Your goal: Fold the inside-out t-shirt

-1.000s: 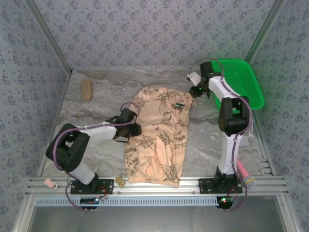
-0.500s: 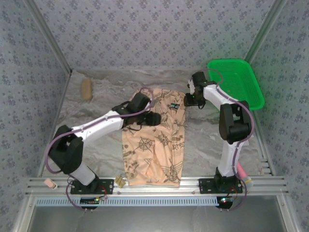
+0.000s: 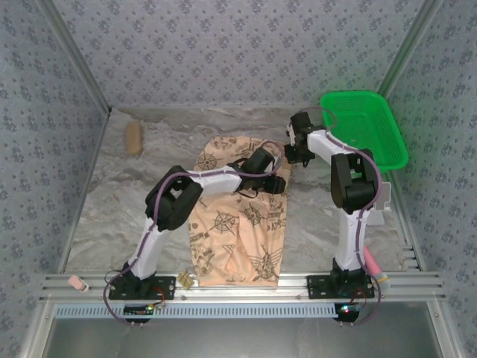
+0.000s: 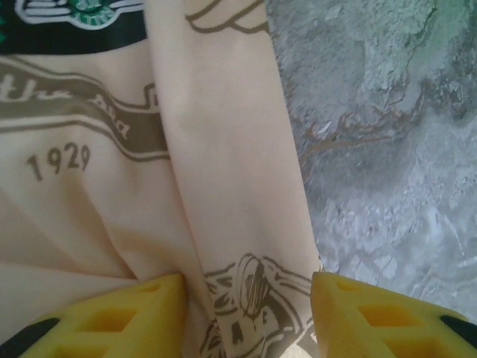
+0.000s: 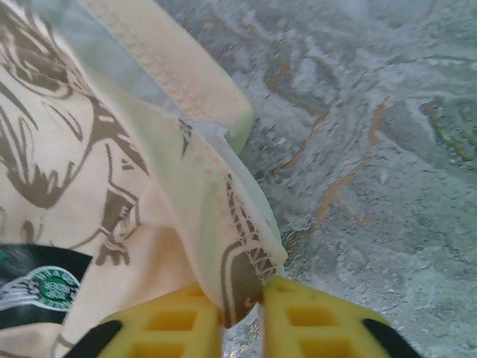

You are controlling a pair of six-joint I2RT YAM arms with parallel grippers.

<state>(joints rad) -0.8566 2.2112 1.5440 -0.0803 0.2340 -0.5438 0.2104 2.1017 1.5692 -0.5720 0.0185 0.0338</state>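
Note:
The inside-out t-shirt [image 3: 238, 239] lies lengthwise in the middle of the table, tan with dark brown prints. My left arm reaches across its upper part, and the left gripper [image 3: 272, 175] sits low over the cloth near the shirt's upper right edge. In the left wrist view the left gripper [image 4: 250, 313] stands open, its yellow fingers [image 4: 141, 317] either side of a folded strip of the t-shirt [image 4: 223, 149]. My right gripper [image 3: 292, 155] is at the shirt's upper right corner. The right wrist view shows the right gripper [image 5: 242, 313] shut on a stitched hem of the t-shirt [image 5: 112, 149].
A green plastic basket [image 3: 365, 127] stands at the back right, just behind the right arm. A small tan object [image 3: 133, 138] lies at the back left. A pink item [image 3: 375, 265] rests near the right arm's base. Patterned walls close in the table on three sides.
My left arm has swung further right across the shirt, from its left edge to its upper right part. The right gripper has come down onto the shirt's corner and closed on the hem.

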